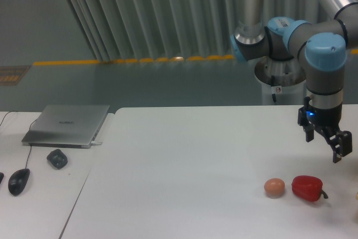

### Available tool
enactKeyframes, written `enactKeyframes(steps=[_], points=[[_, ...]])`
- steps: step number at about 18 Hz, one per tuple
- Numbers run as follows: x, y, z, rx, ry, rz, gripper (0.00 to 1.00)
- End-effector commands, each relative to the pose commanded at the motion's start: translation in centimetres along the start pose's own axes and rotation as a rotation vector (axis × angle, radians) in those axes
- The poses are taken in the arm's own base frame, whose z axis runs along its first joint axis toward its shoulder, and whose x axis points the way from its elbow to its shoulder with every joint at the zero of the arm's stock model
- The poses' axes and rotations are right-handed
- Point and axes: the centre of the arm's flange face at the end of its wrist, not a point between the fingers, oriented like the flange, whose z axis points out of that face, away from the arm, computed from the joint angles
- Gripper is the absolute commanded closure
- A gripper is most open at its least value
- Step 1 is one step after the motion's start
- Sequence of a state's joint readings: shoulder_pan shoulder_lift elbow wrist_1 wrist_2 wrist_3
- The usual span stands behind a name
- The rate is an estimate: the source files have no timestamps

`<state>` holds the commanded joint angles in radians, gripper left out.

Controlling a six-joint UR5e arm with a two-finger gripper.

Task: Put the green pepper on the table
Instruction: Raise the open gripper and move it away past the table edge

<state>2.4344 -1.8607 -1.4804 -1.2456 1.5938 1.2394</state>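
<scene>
White table (184,166), gripper (327,141) above

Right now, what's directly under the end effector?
Only bare table shows under the end effector; the red pepper lies lower left. No green pepper is visible; the frame edge cuts off beyond.
</scene>
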Motion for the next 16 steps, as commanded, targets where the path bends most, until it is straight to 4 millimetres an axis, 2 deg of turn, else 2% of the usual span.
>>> enactKeyframes(steps=[5,8,11,16], points=[[-0.4,0.0,-0.1,0.003,-0.004,0.009,0.0],[-1.5,0.8,0.3,0.007,-0.031,0.001,0.0],[-3.9,4.1,0.2,0.003,-0.045,0.038,0.0],[-6.8,9.5,0.6,-0.019,-0.053,0.252,0.0]])
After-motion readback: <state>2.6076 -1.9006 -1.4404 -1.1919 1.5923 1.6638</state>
